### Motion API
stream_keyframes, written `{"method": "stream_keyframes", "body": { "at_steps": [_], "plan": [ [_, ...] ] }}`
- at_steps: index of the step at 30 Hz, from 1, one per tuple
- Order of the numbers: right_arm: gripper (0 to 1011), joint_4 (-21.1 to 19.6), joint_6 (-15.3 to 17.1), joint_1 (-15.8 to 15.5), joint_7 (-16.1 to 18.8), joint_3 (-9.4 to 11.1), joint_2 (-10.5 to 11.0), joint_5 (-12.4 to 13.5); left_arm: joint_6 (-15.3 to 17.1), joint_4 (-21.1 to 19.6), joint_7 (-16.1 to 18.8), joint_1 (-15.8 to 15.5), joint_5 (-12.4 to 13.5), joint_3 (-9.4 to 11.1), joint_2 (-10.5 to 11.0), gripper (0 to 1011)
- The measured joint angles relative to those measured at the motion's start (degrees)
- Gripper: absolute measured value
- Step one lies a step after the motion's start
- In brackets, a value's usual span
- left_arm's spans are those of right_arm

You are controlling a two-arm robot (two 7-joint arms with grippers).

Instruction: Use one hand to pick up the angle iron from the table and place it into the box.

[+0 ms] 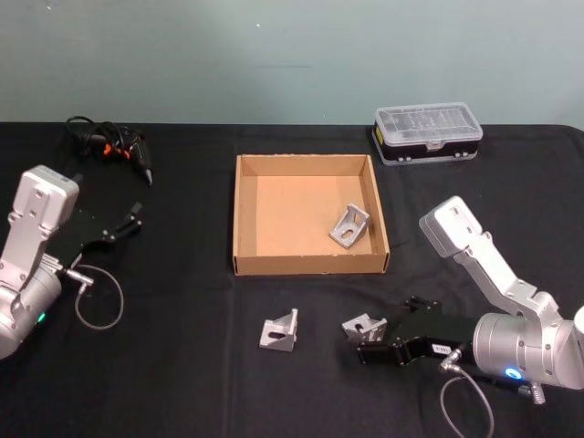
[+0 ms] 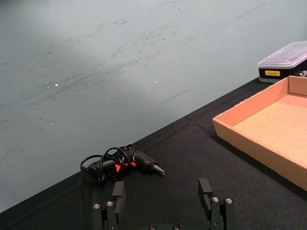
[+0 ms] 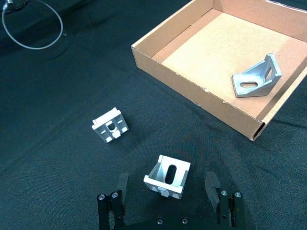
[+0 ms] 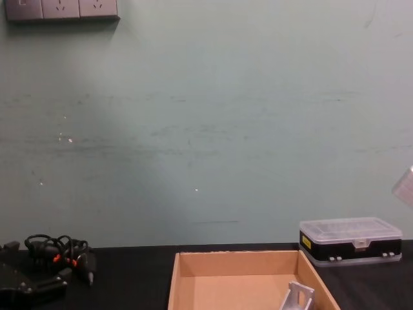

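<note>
Right claw: the right claw (image 1: pixel 372 336) (image 3: pixel 167 180) sits low over the front right of the tabletop (image 1: pixel 182 301), its fingers (image 3: pixel 123 184) spread wide and holding nothing.
Nearest angle iron: this angle iron (image 1: pixel 363 327) (image 3: pixel 168 175) lies on the tabletop between the spread fingers, close to their tips. The right wrist view shows a gap on either side, so neither finger touches it.
Second angle iron: a second piece (image 1: pixel 279 331) (image 3: pixel 110 125) lies on the tabletop to the left of the first, outside the claw and in front of the box.
Box: the box (image 1: pixel 306 265) (image 3: pixel 192 91) (image 4: pixel 239 258) sits mid-tabletop, beyond both loose pieces.
Third angle iron: a third piece (image 1: pixel 350 225) (image 3: pixel 254 79) (image 4: pixel 298 298) lies inside the box, near its right wall.
Left claw: the left claw (image 1: pixel 126 224) (image 2: pixel 161 187) is open and empty at the left side of the tabletop, well apart from the box.
</note>
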Motion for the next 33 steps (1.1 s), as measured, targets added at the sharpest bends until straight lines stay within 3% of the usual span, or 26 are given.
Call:
{"method": "stream_keyframes", "body": {
  "at_steps": [14, 25, 33],
  "plan": [
    [1000, 0.63, -0.34, 0.39, -0.23, -0.65, -0.26, -0.29, 0.0, 0.0, 0.0, 0.0, 0.0, 0.0, 0.0, 1000],
    [764, 0.82, -0.89, 0.64, -0.21, -0.8, -0.44, -0.73, 0.0, 0.0, 0.0, 0.0, 0.0, 0.0, 0.0, 1000],
    [497, 0.94, -0.9, 0.65, 0.14, -1.05, -0.38, -0.84, 0.0, 0.0, 0.0, 0.0, 0.0, 0.0, 0.0, 1000]
  ]
}}
